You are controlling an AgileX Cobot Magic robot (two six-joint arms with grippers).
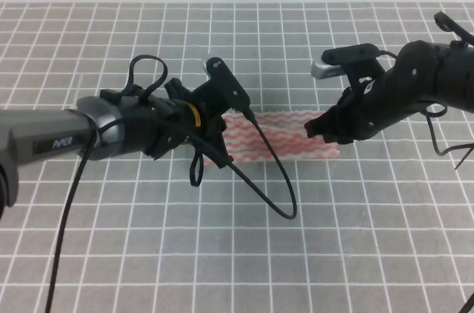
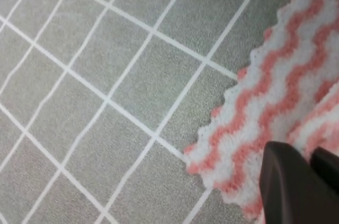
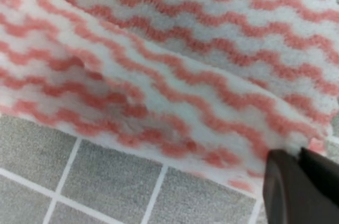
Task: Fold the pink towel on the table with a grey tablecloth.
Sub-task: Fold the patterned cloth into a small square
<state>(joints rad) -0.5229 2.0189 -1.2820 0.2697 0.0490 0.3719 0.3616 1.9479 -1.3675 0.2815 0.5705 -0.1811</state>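
Both grippers, left (image 1: 217,152) and right (image 1: 323,129), are pinching the towel (image 1: 285,135), jaws closed on its edge, risking slippage if pulled unevenly across the table (image 1: 355,239).

The towel (image 1: 285,135) lay flat on the table (image 1: 355,239), between the two grippers: left gripper (image 1: 215,152) at its left end, right gripper (image 1: 326,129) at its right end.

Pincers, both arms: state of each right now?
Left pincer: shut on the pink towel, at its left end.
Right pincer: shut on the pink towel, a lifted layer at its right end.
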